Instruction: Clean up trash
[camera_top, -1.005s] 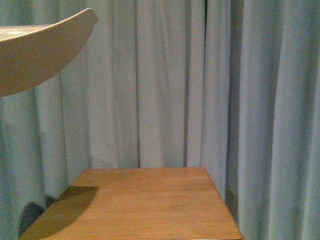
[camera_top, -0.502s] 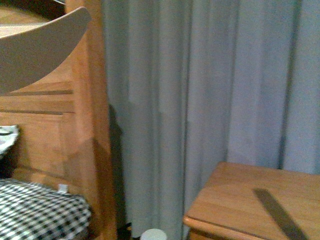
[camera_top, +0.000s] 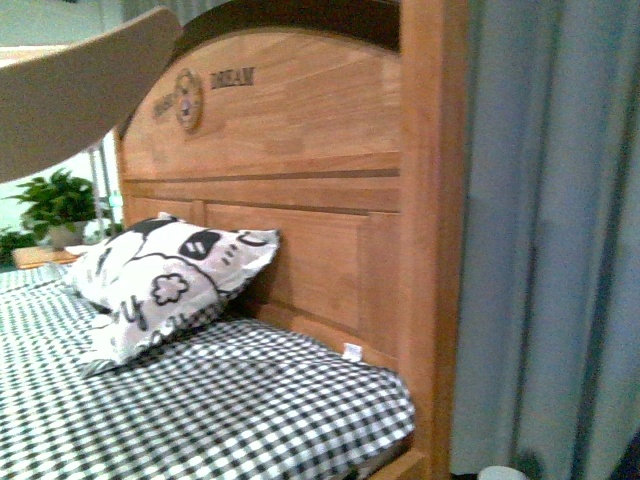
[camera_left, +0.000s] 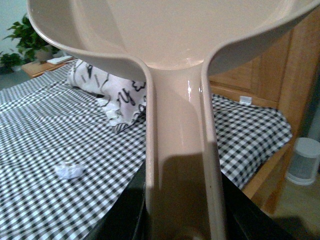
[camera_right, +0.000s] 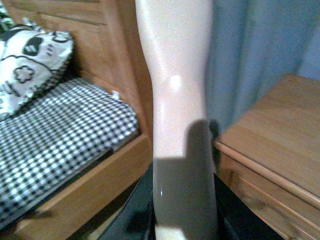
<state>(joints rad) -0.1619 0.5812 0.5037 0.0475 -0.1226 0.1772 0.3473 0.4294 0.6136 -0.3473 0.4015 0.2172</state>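
Comparing the front view with a second ago: the bedside table top that filled it is gone, and the curtain (camera_top: 550, 250) now shows only at the right. The headboard (camera_top: 300, 110), pillow (camera_top: 165, 275) and checked sheet (camera_top: 220, 400) have come in. We read this as the body having swung left, toward the bed.

The left gripper (camera_left: 182, 225) is clamped on the handle of the scoop (camera_left: 175, 30), with a dark jaw on either side. The right gripper (camera_right: 182, 220) likewise grips a pale handle (camera_right: 175, 100); we cannot see that handle's working end.

The trash, a paper wad (camera_left: 70, 171), lies on the sheet apart from the pillow and well clear of the scoop. It shows only in the left wrist view, not in the front view.

Our judgement: the work area has been found, sweeping has not yet begun, and the next step is lowering the scoop beside the wad.
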